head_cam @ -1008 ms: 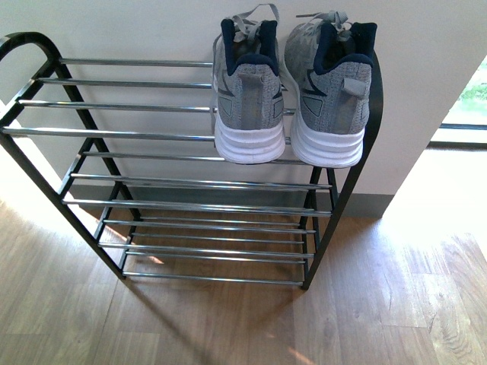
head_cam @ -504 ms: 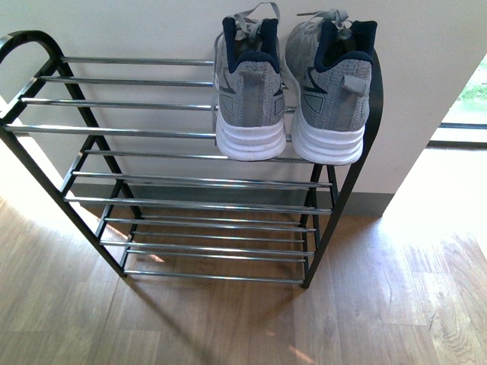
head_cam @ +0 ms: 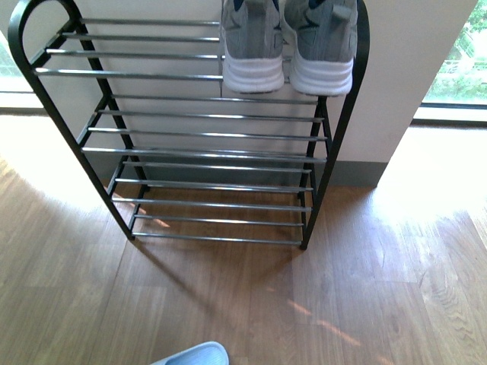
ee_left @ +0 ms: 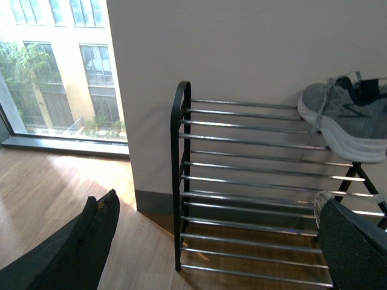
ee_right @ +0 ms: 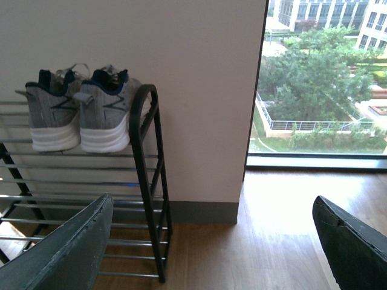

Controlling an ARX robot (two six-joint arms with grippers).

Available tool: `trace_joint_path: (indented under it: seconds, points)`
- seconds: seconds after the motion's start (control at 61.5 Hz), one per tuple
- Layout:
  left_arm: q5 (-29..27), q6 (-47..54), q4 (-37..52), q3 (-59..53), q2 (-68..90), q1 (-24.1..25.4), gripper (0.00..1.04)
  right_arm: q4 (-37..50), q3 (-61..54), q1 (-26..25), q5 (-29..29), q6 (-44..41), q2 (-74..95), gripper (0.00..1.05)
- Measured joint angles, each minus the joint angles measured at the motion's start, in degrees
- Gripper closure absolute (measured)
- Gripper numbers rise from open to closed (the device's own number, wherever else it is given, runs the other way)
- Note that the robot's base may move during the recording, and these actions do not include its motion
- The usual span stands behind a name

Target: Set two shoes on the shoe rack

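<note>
Two grippers: the left gripper [ee_left: 216,205] and the right gripper [ee_right: 211,202] both hang with their fingers spread wide and nothing between them, in front of the rack and apart from it.
Risk near the arms: each spread finger reaches out to the side, so a careless swing past the black frame could knock the light rack and shake what sits on it.
Unknown thing: a pale blue-grey rounded edge [head_cam: 190,354] shows at the very bottom of the front view; I cannot tell what it is.
Floor: wood planks [head_cam: 365,304], smooth, with bright patches of sun.
Rack: the shoe rack [head_cam: 129,74] stands on the floor against the wall, its lower shelves bare.
Shoes: the inner shoe [head_cam: 253,46] and the outer shoe [head_cam: 319,46] sit side by side at the right end of the top shelf, heels toward the robot, so the task looks done.
Risk at the shoes: the white heels rest at the front rod, and the rods are thin and slick; a jolt could slide a shoe off the front.
Wall: plain and pale [head_cam: 411,68], with a grey skirting strip.
Windows: tall glass on both sides [ee_right: 320,84], with trees and buildings outside.
</note>
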Motion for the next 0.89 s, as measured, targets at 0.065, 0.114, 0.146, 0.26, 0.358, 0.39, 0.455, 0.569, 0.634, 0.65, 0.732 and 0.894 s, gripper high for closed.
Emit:
trace_joint_path:
  seconds: [0.065, 0.114, 0.146, 0.26, 0.358, 0.39, 0.455, 0.569, 0.634, 0.65, 0.732, 0.894]
  points:
    - [0.0, 0.0, 0.0, 0.0, 0.0, 0.0, 0.09, 0.0, 0.0, 0.0, 0.0, 0.0, 0.0, 0.09]
    - [0.0, 0.0, 0.0, 0.0, 0.0, 0.0, 0.09, 0.0, 0.0, 0.0, -0.1, 0.0, 0.0, 0.09]
    - [0.0, 0.0, 0.0, 0.0, 0.0, 0.0, 0.09, 0.0, 0.0, 0.0, 0.0, 0.0, 0.0, 0.09]
    - [0.0, 0.0, 0.0, 0.0, 0.0, 0.0, 0.09, 0.0, 0.0, 0.0, 0.0, 0.0, 0.0, 0.09]
    - [0.0, 0.0, 0.0, 0.0, 0.0, 0.0, 0.09, 0.0, 0.0, 0.0, 0.0, 0.0, 0.0, 0.09]
    - [0.0, 0.0, 0.0, 0.0, 0.0, 0.0, 0.09, 0.0, 0.0, 0.0, 0.0, 0.0, 0.0, 0.09]
    - [0.0, 0.0, 0.0, 0.0, 0.0, 0.0, 0.09, 0.0, 0.0, 0.0, 0.0, 0.0, 0.0, 0.09]
    - [0.0, 0.0, 0.0, 0.0, 0.0, 0.0, 0.09, 0.0, 0.0, 0.0, 0.0, 0.0, 0.0, 0.09]
    - [0.0, 0.0, 0.0, 0.0, 0.0, 0.0, 0.09, 0.0, 0.0, 0.0, -0.1, 0.0, 0.0, 0.09]
    - [0.0, 0.0, 0.0, 0.0, 0.0, 0.0, 0.09, 0.0, 0.0, 0.0, -0.1, 0.0, 0.0, 0.09]
    - [0.0, 0.0, 0.0, 0.0, 0.0, 0.0, 0.09, 0.0, 0.0, 0.0, 0.0, 0.0, 0.0, 0.09]
    - [0.0, 0.0, 0.0, 0.0, 0.0, 0.0, 0.09, 0.0, 0.0, 0.0, 0.0, 0.0, 0.0, 0.09]
